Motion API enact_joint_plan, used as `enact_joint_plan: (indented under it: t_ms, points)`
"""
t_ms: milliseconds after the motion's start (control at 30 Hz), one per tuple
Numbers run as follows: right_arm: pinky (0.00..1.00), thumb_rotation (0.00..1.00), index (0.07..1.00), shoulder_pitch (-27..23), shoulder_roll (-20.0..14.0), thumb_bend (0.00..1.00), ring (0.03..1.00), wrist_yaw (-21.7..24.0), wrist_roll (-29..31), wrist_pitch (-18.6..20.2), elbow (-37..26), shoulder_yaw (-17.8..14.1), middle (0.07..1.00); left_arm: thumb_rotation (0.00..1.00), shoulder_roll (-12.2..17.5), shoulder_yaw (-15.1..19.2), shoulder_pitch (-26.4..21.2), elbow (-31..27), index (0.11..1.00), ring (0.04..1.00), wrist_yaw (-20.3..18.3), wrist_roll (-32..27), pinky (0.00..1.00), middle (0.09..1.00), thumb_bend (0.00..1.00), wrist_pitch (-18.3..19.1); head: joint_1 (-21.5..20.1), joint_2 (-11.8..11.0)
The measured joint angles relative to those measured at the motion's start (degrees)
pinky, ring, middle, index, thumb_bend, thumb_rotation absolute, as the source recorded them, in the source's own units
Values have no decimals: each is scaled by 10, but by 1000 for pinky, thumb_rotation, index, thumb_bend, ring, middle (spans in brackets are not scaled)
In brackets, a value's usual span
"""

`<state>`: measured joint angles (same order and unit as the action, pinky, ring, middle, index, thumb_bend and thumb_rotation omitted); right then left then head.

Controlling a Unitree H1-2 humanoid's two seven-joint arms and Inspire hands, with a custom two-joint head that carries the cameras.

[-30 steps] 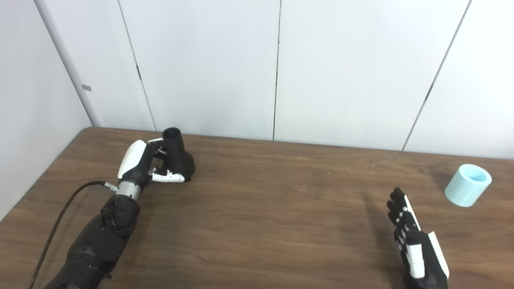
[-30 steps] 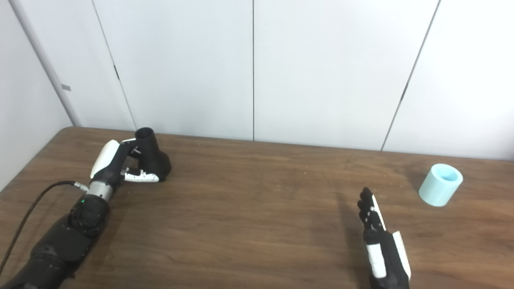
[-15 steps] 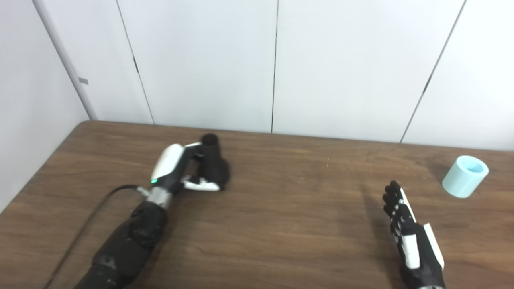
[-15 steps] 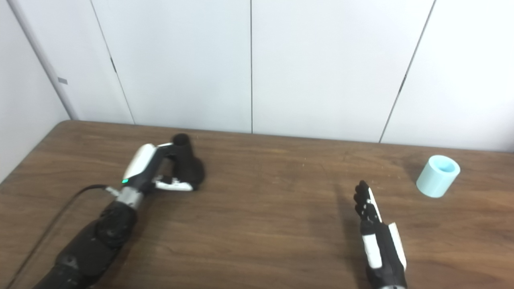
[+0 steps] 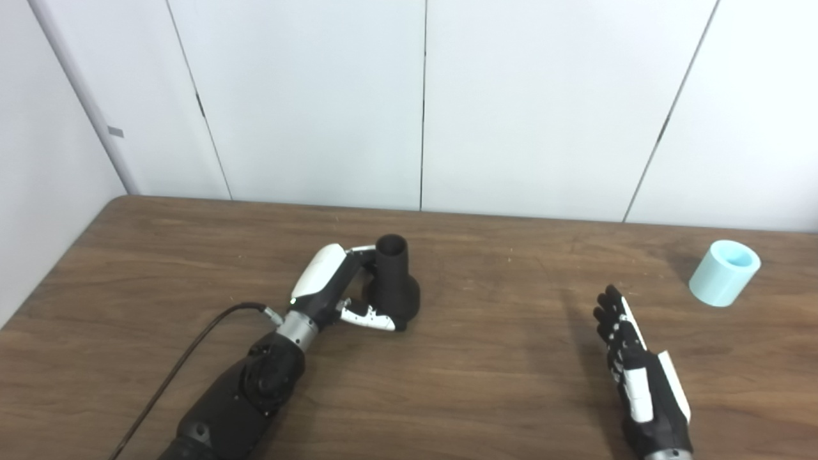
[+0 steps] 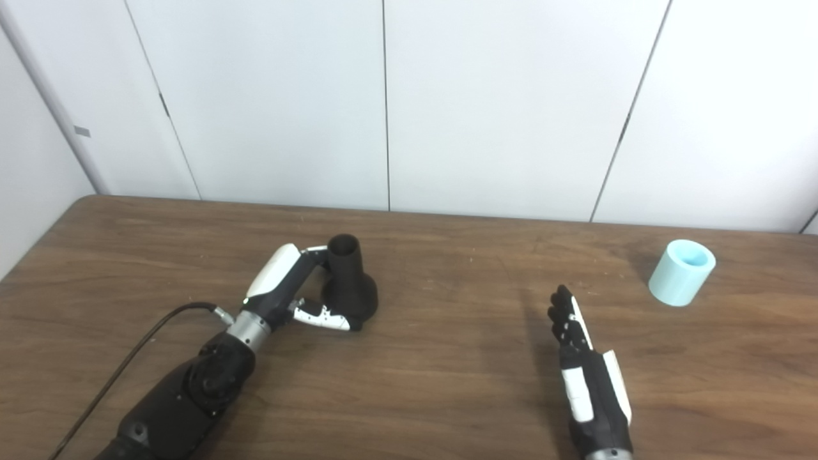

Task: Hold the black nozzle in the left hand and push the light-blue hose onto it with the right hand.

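The black nozzle [image 5: 393,281] stands upright on the wooden table [image 5: 486,358], narrow open end up. My left hand [image 5: 339,291] is shut on it, thumb in front of its wide base and fingers behind its neck. It shows in the right eye view too [image 6: 348,281]. The light-blue hose piece [image 5: 724,273], a short tube, stands at the far right of the table, open end up. My right hand [image 5: 629,358] is open and empty, fingers straight, well to the left of the hose and nearer the front.
White wall panels [image 5: 422,102] stand right behind the table's back edge. A black cable [image 5: 192,354] runs from my left wrist toward the front left.
My left hand has carried the nozzle to the right, toward the table's middle, keeping it upright. The camera has shifted a little. My right hand has stayed nearly in place.
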<state>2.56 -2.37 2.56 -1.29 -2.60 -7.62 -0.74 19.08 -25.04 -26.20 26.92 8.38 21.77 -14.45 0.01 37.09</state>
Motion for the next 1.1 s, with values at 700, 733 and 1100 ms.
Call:
enact_joint_plan:
  t_ms: [700,733,1100]
  points:
    - [978,1000,997,-3,33,669,957,-25,-13,69,-36,-2,966,87,-12,-47,4,-30,476,593,-18,24,647,480,518,-24,-51,-8]
    - [972,1000,989,-8,31,662,953,-25,-11,73,-42,-6,962,87,-13,-47,4,-30,476,591,-18,25,642,479,518,-25,-51,-8]
    - [757,810,871,-79,-43,759,833,-17,-27,114,-83,-19,839,89,-20,-47,4,-30,475,591,-18,34,638,480,518,-28,-49,-13]
